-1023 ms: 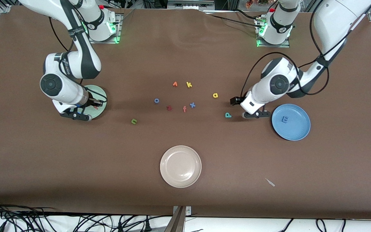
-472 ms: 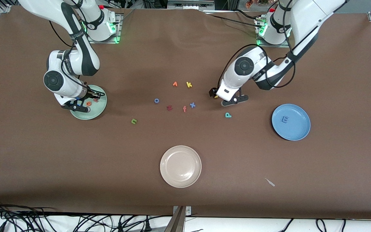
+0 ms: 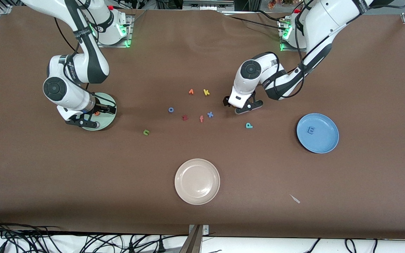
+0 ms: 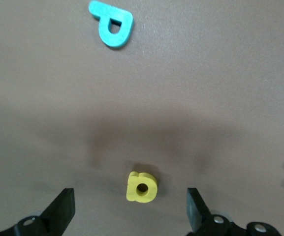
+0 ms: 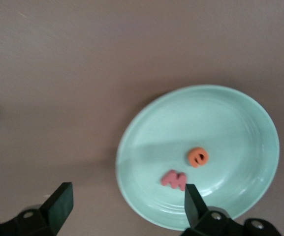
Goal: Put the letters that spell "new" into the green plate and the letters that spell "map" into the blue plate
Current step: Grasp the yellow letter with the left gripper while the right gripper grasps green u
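Front view has the blue m (image 3: 311, 130) in the blue plate (image 3: 327, 144), e (image 5: 198, 157) and w (image 5: 174, 179) in the green plate (image 5: 146, 147) — n (image 3: 146, 132), p (image 3: 249, 125) left, both grippers wide, left gripper (image 4: 129, 216) over a (image 4: 142, 186), right gripper (image 5: 124, 209) over green plate.

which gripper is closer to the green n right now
Right. The right gripper is over the green plate, closer to the green n. The left gripper is over the yellow a, toward the left arm's end.
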`<state>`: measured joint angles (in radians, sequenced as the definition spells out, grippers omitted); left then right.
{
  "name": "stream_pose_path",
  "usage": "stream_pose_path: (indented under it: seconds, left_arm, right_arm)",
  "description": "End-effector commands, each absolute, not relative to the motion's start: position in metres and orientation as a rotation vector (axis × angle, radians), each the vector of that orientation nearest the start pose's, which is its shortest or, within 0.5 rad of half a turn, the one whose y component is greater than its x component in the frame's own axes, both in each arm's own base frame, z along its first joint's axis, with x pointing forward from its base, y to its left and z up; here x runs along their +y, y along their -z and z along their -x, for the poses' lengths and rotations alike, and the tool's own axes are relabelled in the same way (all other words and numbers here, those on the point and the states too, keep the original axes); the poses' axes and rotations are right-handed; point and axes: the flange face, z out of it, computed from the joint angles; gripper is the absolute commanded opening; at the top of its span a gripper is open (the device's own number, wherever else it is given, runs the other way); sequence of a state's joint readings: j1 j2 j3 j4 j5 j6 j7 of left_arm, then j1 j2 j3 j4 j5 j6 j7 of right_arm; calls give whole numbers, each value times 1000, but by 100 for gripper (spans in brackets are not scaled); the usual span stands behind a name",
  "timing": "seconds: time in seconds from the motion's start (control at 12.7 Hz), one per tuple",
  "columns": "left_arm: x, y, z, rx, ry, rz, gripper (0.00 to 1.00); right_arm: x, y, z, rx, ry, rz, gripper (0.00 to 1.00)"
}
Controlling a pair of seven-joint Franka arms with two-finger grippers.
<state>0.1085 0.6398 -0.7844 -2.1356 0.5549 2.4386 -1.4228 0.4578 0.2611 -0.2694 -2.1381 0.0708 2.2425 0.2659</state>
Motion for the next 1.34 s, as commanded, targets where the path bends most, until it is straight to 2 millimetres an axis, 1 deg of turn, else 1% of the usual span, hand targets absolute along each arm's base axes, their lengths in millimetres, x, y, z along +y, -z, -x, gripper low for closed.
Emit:
stream_pose_path:
  seconds: [0.0, 0.08, 0.16, 0.24, 0.31, 0.39, 0.47, 0.55, 0.63, 0.71, 0.94, 1.1, 1.18, 1.26]
  left_arm:
    - [-363, -173, -434, -601, -174, 3082, 93]
    - [-365, -174, -434, -596, -171, 3084, 89]
    - [-367, -169, -432, -589, -183, 3081, 83]
    - [-368, -167, -430, -582, -182, 3078, 77]
    - [-367, -167, -431, -582, -180, 3074, 71]
    - [-367, -166, -431, -578, -179, 3073, 66]
    - [-366, -166, -431, -570, -180, 3072, 60]
    - [-365, -166, -432, -569, -180, 3071, 56]
    - [-363, -165, -433, -567, -180, 3068, 50]
    - [-363, -164, -433, -567, -180, 3068, 44]
    - [-360, -163, -435, -572, -180, 3064, 27]
    - [-358, -163, -436, -559, -166, 3064, 20]
    - [-359, -163, -436, -553, -161, 3065, 17]
    - [-358, -164, -437, -555, -159, 3063, 15]
  right_arm:
    - [157, -282, -572, 228, -173, 3172, 100]
    - [169, -272, -581, 332, -164, 3170, 100]
    - [194, -261, -584, 404, -163, 3163, 100]
    - [207, -248, -589, 503, -155, 3154, 100]
    - [214, -238, -592, 584, -117, 3134, 100]
    - [226, -228, -592, 660, -69, 3100, 100]
    - [235, -213, -590, 790, -39, 3060, 100]
    - [246, -201, -588, 872, -1, 3025, 99]
    - [263, -191, -582, 893, 27, 3009, 93]
    - [268, -182, -580, 917, 38, 2999, 83]
    - [269, -176, -572, 932, 17, 3008, 74]
    - [269, -176, -572, 932, 17, 3008, 47]
    - [269, -177, -573, 928, 19, 3009, 39]
    - [268, -177, -573, 928, 19, 3011, 26]
